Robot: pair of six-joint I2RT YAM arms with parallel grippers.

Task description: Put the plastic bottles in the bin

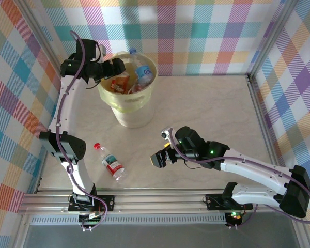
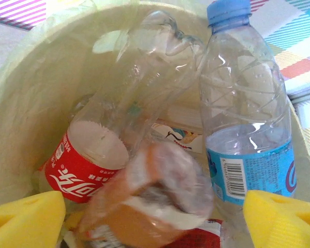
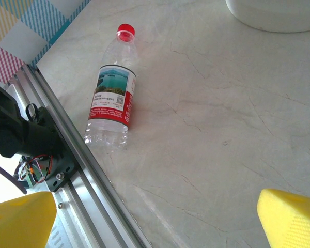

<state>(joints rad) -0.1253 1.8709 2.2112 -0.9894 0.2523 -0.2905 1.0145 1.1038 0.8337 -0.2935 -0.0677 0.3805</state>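
The pale-yellow bin [image 1: 125, 106] stands at the back left with several plastic bottles inside. My left gripper [image 1: 120, 66] hovers over its rim, open. In the left wrist view its yellow fingers [image 2: 28, 219] stand wide apart, and a blurred orange-brown labelled bottle [image 2: 150, 206] lies loose between them, above a red-labelled bottle [image 2: 88, 160] and a blue-capped one [image 2: 248, 134]. A red-capped bottle [image 1: 110, 162] with a red label lies on the table near the left arm's base. My right gripper [image 1: 158, 159] hangs open to its right, apart from it; the same bottle [image 3: 111, 98] lies ahead of the gripper [image 3: 155, 217].
The metal rail [image 3: 77, 170] along the table's near edge runs just beside the lying bottle. The left arm's base [image 1: 85, 199] stands close in front of it. The bin's inner wall [image 2: 36, 98] curves around the left gripper. Checked walls enclose the table.
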